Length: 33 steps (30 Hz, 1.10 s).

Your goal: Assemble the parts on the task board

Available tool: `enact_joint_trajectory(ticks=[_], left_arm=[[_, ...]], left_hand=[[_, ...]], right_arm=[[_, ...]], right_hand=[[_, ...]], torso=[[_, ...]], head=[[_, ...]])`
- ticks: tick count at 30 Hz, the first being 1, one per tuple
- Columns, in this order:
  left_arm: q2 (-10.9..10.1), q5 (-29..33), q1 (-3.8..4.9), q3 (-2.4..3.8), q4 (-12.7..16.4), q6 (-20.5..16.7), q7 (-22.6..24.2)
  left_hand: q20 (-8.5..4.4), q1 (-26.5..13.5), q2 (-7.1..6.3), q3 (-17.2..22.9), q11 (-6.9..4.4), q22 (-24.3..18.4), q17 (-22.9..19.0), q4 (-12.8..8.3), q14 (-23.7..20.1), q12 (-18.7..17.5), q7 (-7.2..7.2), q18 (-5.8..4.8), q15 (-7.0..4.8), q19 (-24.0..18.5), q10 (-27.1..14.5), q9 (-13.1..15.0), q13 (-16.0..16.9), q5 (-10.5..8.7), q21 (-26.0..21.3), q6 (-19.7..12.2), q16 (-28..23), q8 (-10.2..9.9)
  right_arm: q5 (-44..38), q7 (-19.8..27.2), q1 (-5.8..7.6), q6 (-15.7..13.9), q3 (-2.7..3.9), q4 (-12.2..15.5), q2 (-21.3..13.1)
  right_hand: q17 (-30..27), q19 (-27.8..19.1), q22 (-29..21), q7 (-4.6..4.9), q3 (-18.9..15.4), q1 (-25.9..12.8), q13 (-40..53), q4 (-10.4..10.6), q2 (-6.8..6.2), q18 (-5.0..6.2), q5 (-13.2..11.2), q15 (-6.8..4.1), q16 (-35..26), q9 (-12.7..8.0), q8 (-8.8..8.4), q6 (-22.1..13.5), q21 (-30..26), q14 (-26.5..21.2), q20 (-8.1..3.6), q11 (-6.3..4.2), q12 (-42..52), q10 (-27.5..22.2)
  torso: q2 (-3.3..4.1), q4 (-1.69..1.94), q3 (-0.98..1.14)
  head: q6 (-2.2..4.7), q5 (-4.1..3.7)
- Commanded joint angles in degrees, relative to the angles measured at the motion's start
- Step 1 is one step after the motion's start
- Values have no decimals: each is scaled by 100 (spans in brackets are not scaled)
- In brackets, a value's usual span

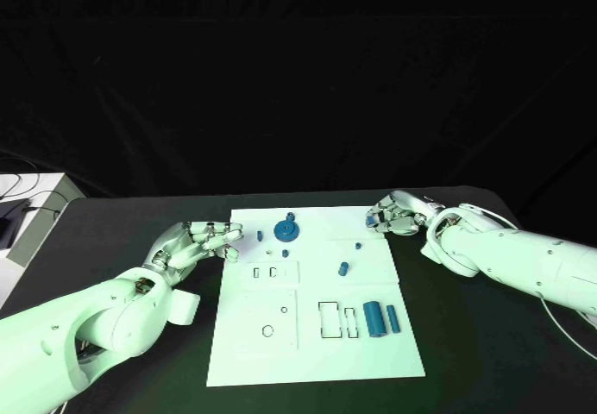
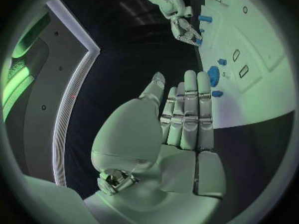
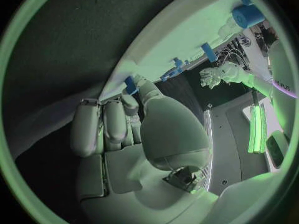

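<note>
While the task board (image 1: 311, 336) lies flat — hands (image 1: 205, 241) flank it.

The task board (image 1: 317, 345) is laid in the middle of the table (image 1: 498, 362), its long side running away from the robot. Near the board's far edge a round gear part (image 1: 287, 229) is seated, left of centre. A small peg (image 1: 356, 246) is placed to its right, and a short pin (image 1: 342, 268) lies nearer the robot from that peg. Two cylinders (image 1: 382, 320) are laid side by side toward the board's right edge, with rectangular recesses (image 1: 329, 319) just to their left. The left hand (image 1: 199, 243) is positioned just beside the board's left edge; the right hand (image 1: 399, 213) is set at the far right corner.
</note>
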Motion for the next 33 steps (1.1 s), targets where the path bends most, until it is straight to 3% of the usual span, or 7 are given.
enact_joint_trajectory(ticks=[1, 3, 8, 13, 28, 29, 33], left_arm=[[6, 13, -5, 4, 5, 66, 52], [10, 13, -5, 4, 2, 65, 51], [17, 13, -6, 4, -7, 63, 49], [23, 13, -7, 4, -15, 63, 48], [46, 1, -8, 4, -32, 43, 21], [47, 1, -8, 4, -33, 41, 19], [45, -1, -8, 4, -43, 30, 8]], left_hand=[[6, 11, -20, -24, -45, 5, 5, 20, -51, -11, -2, -11, -8, -42, -6, -6, -6, 0, 15, -14, 13, -17], [6, 11, -20, -24, -45, 5, 5, 20, -51, -11, -2, -11, -8, -42, -6, -6, -6, 0, 15, -14, 13, -17], [6, 11, -20, -24, -45, 5, 5, 20, -51, -11, -2, -11, -8, -42, -6, -6, -6, 0, 15, -14, 13, -17], [6, 12, -18, -21, -46, 7, 5, 20, -55, -11, -2, -11, -8, -46, -4, -6, -6, 0, 21, -12, 21, -17], [-15, 21, -6, -13, -110, 28, 22, 21, -52, -3, -17, -21, -41, -48, 228, -5, 0, 1, 73, 17, 98, -15], [-19, 20, -6, -15, -114, 33, 30, 22, -47, -3, -19, -23, -44, -45, 241, -5, 0, 1, 82, 19, 113, -15], [-32, 18, -6, -19, -125, 49, 55, 25, -50, -2, -23, -31, -52, -46, 275, -6, 1, 1, 109, 25, 157, -16]], right_arm=[[-43, 14, -4, -69, 1, -1, 6], [-43, 20, -4, -81, 1, 1, 8], [-35, 23, -5, -155, 1, 13, 10], [-23, 0, -5, -247, 1, 19, 11], [6, -72, -5, -387, 1, 65, -2], [17, -85, -4, -393, 2, 84, -8], [51, -197, 19, -417, 2, 274, -60]], right_hand=[[6, 284, 1042, -12, 39, 39, 15, -38, 104, -64, -8, -58, 37, 2, 7, 98, 37, 2, -46, -28, 39, 26], [8, 285, 1045, -39, 62, 55, 25, -50, 141, -68, -21, -69, 36, 11, 20, 167, 46, 2, -53, -42, 51, 42], [12, 284, 1046, -113, 100, 63, 53, -87, 218, -79, -40, -107, 28, 29, 32, 348, 54, 5, -87, -87, 72, 87], [23, 286, 1049, -160, 108, 53, 69, -122, 254, -92, -39, -135, 25, 40, 31, 459, 70, 9, -120, -120, 63, 120], [48, 288, 1052, -175, 104, 26, 98, -157, 273, -105, -37, -147, 27, 39, 22, 495, 86, 16, -143, -132, 49, 148], [48, 288, 1052, -175, 104, 26, 98, -157, 273, -105, -37, -147, 27, 39, 22, 495, 86, 16, -143, -132, 49, 148], [54, 290, 1053, -173, 102, 16, 102, -158, 272, -106, -24, -147, 29, 37, 20, 490, 90, 17, -145, -131, 43, 150]], torso=[[7, 2, 4], [7, 2, 5], [6, 6, 3], [6, 2, 3], [6, 4, -2], [6, 4, -2], [-2, -2, -5]], head=[[-4, -14], [23, -20], [0, -17], [18, -16], [11, -11], [-24, 6], [-11, 22]])
